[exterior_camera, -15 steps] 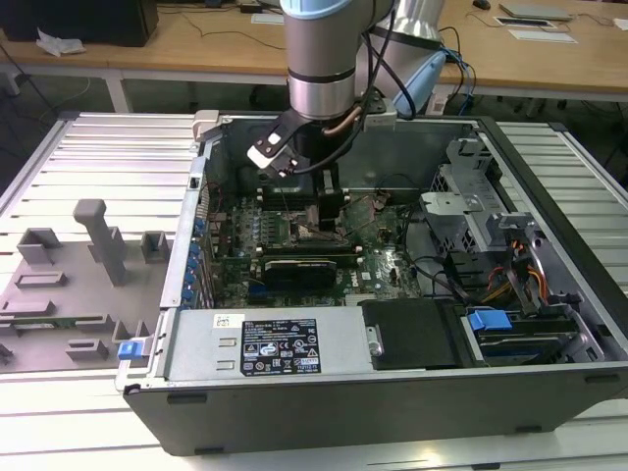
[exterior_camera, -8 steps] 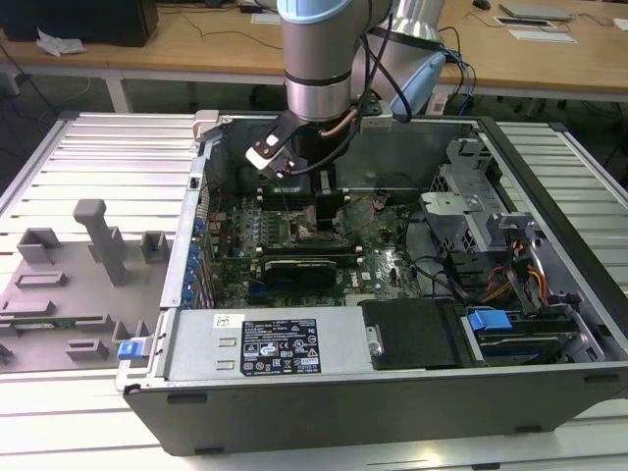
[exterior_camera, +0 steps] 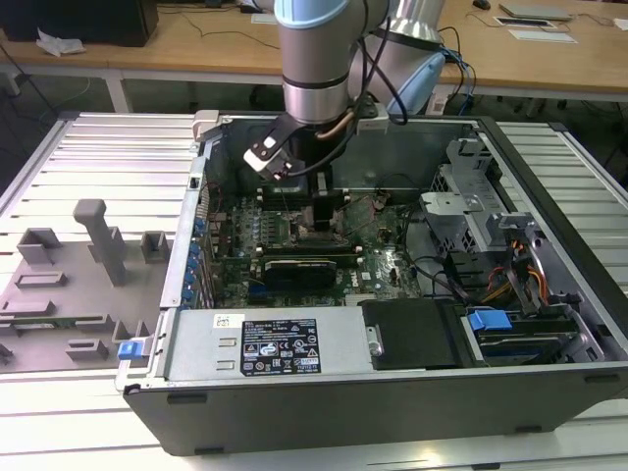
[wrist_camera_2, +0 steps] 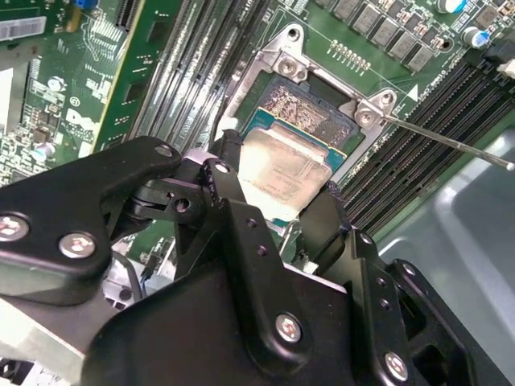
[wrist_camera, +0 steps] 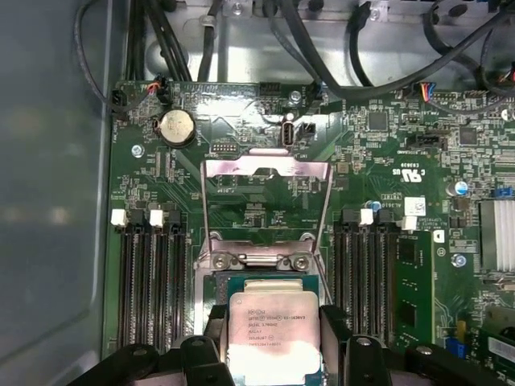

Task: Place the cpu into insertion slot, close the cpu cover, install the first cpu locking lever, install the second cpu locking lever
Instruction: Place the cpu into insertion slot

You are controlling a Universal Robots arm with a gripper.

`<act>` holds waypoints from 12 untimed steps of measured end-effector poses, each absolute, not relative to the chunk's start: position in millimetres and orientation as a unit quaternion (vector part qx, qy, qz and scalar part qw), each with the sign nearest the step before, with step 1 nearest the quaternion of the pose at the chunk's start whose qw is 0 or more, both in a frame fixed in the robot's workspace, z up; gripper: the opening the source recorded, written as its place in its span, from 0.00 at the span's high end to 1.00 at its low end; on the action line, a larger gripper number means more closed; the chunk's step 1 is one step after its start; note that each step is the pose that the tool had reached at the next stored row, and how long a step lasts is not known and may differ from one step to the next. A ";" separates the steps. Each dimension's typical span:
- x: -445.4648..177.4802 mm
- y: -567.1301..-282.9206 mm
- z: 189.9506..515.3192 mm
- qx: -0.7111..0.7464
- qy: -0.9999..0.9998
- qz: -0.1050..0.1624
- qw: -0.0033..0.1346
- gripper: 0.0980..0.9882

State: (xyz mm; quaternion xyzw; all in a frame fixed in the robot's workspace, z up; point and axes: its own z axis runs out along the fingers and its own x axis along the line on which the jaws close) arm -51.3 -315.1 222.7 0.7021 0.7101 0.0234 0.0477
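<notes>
Second wrist view: the gripper (wrist_camera_2: 275, 186) is clamping its jaws on the cpu (wrist_camera_2: 282, 165), just over the slot (wrist_camera_2: 304, 108). First wrist view: the cover (wrist_camera: 265, 169) is standing raised off the slot. Exterior view: the arm (exterior_camera: 314, 59) is reaching into the case (exterior_camera: 294, 402).

The black gripper (wrist_camera: 273, 347) clasps the flat square silver-beige cpu (wrist_camera: 273, 330) by two opposite edges, just over the square dark-rimmed insertion slot (wrist_camera: 216, 287). Beyond the slot, the thin silver-metal cpu cover (wrist_camera: 265, 167) stands raised.
</notes>
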 end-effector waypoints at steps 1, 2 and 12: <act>-51.6 -314.8 222.0 0.702 0.710 0.023 0.048 0.50; -51.8 -314.4 221.1 0.702 0.710 0.023 0.048 0.50; -53.4 -313.4 214.1 0.703 0.710 0.024 0.048 0.50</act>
